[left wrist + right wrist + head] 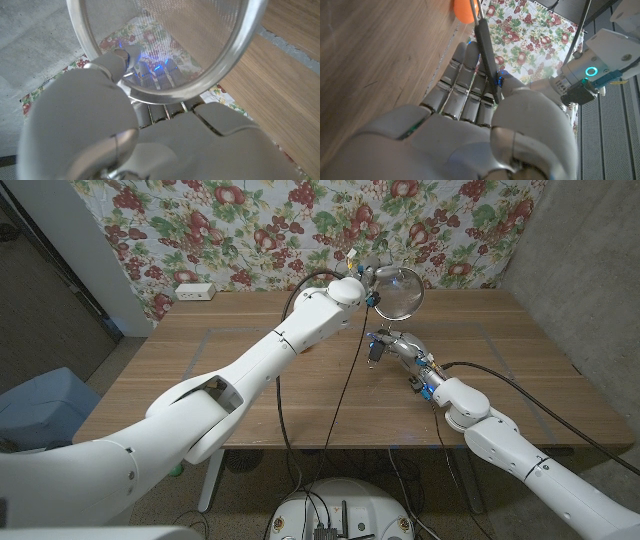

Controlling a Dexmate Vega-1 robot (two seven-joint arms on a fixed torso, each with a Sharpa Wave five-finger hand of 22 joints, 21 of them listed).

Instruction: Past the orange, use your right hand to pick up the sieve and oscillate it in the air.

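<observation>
The sieve (399,288) is held up in the air over the worktop's (200,370) far edge, its rim gripped by the left hand's fingers, and could be knocked loose by the nearby right hand, which holds a separate dark stick-like object.

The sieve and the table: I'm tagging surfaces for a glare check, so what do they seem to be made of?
The sieve looks like polished metal: a shiny silvery rim around fine see-through wire mesh. The table looks like wood or wood laminate, with visible grain and a dull satin finish.
</observation>
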